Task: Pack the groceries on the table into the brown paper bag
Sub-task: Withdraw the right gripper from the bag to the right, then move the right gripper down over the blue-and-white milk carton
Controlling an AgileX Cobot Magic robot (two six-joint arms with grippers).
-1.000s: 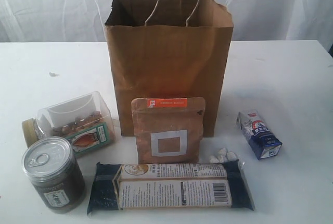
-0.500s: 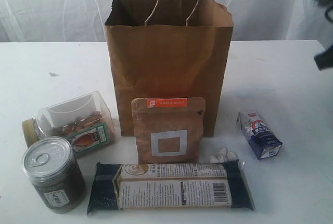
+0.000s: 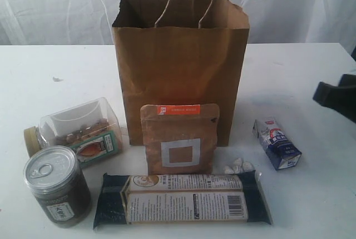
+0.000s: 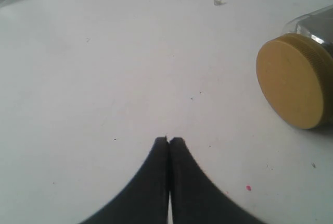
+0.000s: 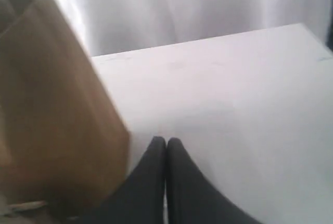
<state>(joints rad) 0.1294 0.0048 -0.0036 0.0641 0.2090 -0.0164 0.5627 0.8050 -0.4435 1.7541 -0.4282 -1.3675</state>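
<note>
Paper bag (image 3: 181, 66) — upright behind groceries (image 3: 179, 139)

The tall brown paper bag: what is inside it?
Only the shaded inner wall below the rim of the creased brown paper bag shows; its front panel hides anything lower.

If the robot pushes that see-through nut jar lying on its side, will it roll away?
Probably not far: the clear nut jar looks flat-sided, so it would likely slide rather than roll. It seems only part full, so it is probably light, and the nuts may shift. Its smooth plastic might be slippery.
</note>
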